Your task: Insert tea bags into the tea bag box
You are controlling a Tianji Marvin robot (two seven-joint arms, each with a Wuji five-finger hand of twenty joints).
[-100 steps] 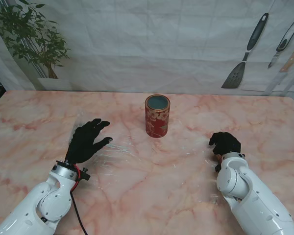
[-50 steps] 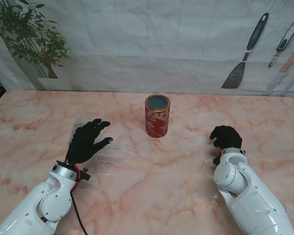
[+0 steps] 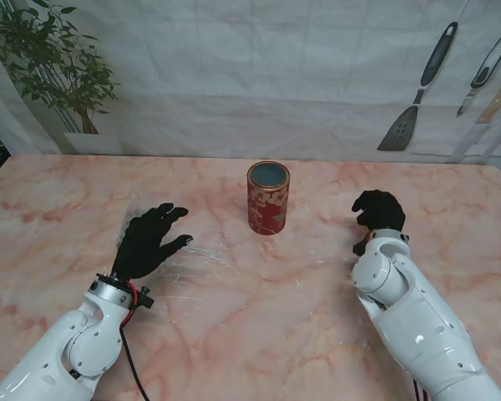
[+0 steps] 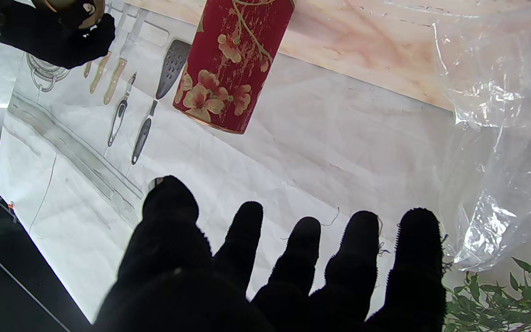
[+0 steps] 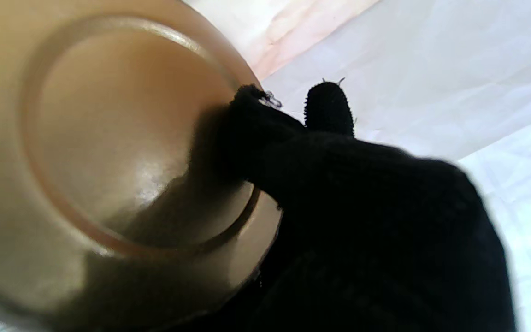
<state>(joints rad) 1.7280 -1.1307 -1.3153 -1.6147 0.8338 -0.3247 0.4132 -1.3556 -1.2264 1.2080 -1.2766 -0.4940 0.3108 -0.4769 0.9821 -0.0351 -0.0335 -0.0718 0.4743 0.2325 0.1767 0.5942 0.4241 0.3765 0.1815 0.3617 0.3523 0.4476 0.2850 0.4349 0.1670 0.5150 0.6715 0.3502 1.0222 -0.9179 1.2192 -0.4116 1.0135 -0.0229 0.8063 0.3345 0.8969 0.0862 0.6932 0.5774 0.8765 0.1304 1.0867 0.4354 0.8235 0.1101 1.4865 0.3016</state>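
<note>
Tin (image 3: 269,198) upright, axis vertical | right hand (image 3: 379,210) grips lid (image 5: 109,152)

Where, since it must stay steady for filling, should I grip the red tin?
Wrap the side wall of the red tin mid-height, coming from the left with the open left hand; it stands upright, mouth open, so avoid the rim.

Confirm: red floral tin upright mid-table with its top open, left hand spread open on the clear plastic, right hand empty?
Not quite: the right hand is not empty. The right wrist view shows its fingers closed on a round gold lid. The rest holds: red floral tin upright and open, left hand spread on the clear plastic.
</note>
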